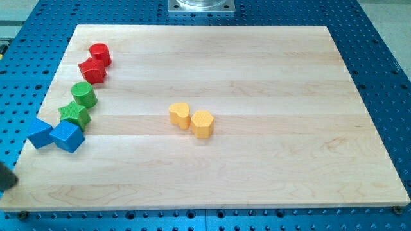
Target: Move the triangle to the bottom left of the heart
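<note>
The blue triangle [39, 132] lies at the board's left edge, touching the blue cube [67, 136] on its right. The yellow heart [180, 115] sits near the board's middle, with the yellow hexagon [202, 123] touching its right side. A dark piece of my rod shows at the view's left edge, with my tip [6, 184] off the board, below and left of the blue triangle and touching no block.
A red cylinder [100, 54], a red star-like block [92, 70], a green cylinder [84, 94] and a green star-like block [75, 114] run down the wooden board's [270, 167] left side. Blue perforated table surrounds the board.
</note>
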Motion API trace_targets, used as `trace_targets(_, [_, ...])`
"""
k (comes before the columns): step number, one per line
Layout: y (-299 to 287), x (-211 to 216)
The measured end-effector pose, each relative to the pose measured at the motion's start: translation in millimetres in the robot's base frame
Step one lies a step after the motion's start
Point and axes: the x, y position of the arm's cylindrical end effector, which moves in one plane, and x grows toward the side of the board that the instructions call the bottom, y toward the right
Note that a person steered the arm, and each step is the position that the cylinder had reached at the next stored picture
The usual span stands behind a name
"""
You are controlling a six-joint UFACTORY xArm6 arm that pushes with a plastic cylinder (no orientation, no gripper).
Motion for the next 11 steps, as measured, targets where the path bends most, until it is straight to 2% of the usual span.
trace_targets(1, [2,-47])
trace_targets(2, [15,-51])
trace_targets(4, [58,-8])
trace_targets(5, [0,-33])
trace_targets(7, [25,-73])
trace_targets(8, [4,-103])
trace_targets(9, [31,-93])
trace_targets(10, [90,-66])
trace_targets(11, [84,-55])
